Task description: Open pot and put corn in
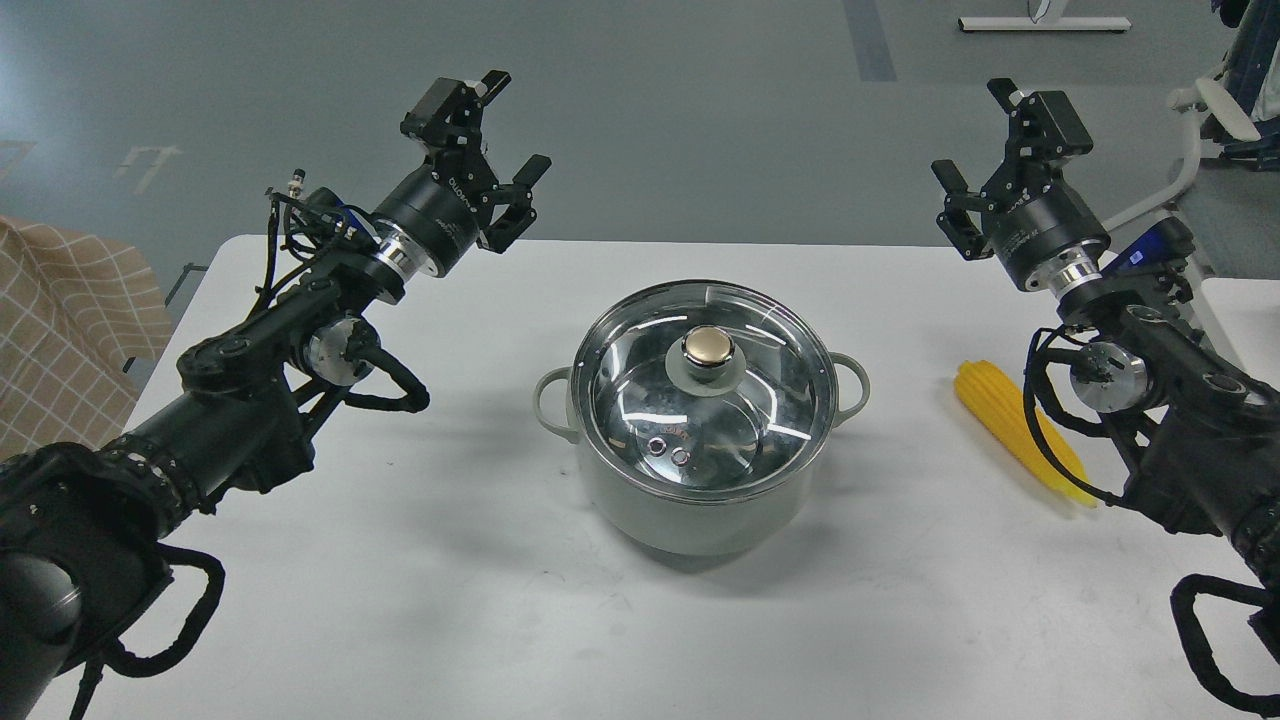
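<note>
Pot (700, 480) centre of surface (400, 600), glass lid (640, 400) on; corn (1000, 420) at 3 o'clock. Left end effector (505, 135) and right end effector (975, 135) both spread, empty, raised. Best: descend plumb over gold knob (707, 346), pinch, lift straight.

corn (1005, 415) partly behind right arm, checked cloth (60, 330) cut off left

place: robotics lab or test room | evidence: plain white bench (420, 600) on bare grey floor (700, 120) with taped markings | white stand base (1045, 23) and frame at far right | checked cloth (60, 330) at left
</note>
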Controlling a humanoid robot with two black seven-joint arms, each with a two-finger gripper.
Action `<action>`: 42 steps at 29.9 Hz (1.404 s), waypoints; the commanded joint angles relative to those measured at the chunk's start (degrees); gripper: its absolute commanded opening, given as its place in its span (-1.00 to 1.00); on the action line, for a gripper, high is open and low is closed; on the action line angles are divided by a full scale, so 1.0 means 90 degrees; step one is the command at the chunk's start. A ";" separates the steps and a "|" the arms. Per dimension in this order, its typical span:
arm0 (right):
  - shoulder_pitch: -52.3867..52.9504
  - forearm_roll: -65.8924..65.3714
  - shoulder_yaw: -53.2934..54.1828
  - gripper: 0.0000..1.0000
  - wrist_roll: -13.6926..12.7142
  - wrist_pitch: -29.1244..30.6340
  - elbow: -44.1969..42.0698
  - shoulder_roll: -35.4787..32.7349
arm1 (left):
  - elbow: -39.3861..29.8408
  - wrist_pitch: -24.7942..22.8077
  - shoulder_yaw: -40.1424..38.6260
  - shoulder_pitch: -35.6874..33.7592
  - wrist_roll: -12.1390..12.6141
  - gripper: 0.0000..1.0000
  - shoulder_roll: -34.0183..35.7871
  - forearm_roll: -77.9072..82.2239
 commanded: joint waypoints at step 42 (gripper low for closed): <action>0.0055 0.0000 -0.0020 1.00 0.0000 0.0031 0.0057 -0.0127 | -0.2072 0.0397 0.0068 -0.1125 -0.0087 0.96 0.1235 0.1941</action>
